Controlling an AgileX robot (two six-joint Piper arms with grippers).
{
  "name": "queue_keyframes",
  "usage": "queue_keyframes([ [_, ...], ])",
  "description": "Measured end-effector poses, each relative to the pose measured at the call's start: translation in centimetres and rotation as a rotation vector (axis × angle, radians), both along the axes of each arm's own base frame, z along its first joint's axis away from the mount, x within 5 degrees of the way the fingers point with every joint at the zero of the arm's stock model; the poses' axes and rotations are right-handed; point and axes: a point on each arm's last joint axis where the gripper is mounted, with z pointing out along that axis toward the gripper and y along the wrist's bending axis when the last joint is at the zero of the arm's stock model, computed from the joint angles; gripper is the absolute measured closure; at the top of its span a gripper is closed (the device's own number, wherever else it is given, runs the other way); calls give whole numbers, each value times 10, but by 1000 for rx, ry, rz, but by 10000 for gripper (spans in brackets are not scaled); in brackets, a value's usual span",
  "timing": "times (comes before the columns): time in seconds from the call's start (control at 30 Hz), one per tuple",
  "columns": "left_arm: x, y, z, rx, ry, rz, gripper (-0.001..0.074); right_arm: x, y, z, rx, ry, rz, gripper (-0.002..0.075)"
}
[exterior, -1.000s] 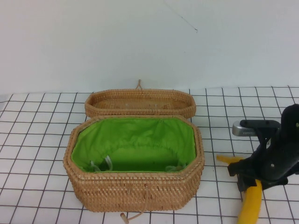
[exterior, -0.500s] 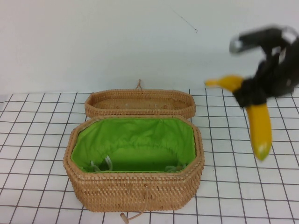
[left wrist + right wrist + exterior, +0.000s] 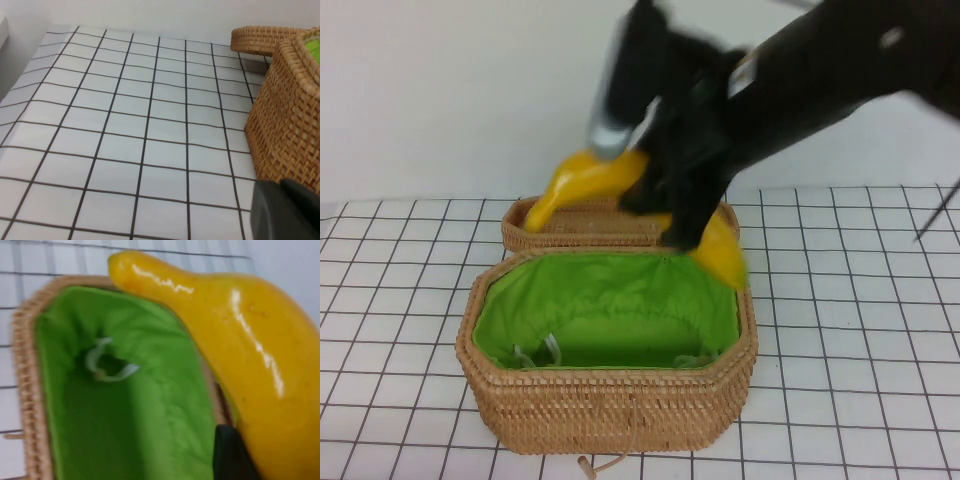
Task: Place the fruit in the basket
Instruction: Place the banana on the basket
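banana [image 3: 582, 180] sits clenched in our right gripper [image 3: 665, 195], aloft over the back rim of the green-lined wicker basket [image 3: 610, 405], in front of the lid [image 3: 555, 225]. we should centre it over the lining and lower before letting go. our left gripper [image 3: 287, 212] waits beside the basket; its state we cannot tell.

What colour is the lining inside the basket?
Bright green cloth inside the basket; the high view shows it best, with the right gripper holding the banana above it.
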Motion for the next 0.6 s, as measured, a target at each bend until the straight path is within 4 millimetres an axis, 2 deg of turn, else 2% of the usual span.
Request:
queue_keyframes([
  [0.07,0,0,0,0,0,0,738,-5,18,-14,-44,2,60,424],
  [0.1,0,0,0,0,0,0,738,-7,26,-22,-68,5,79,394],
  [0.13,0,0,0,0,0,0,738,-8,33,-30,-93,4,95,424],
  [0.3,0,0,0,0,0,0,738,-5,60,-75,-191,24,144,424],
  [0.5,0,0,0,0,0,0,738,9,68,-117,-242,93,70,417],
  [0.6,0,0,0,0,0,0,738,12,69,-125,-246,116,32,338],
])
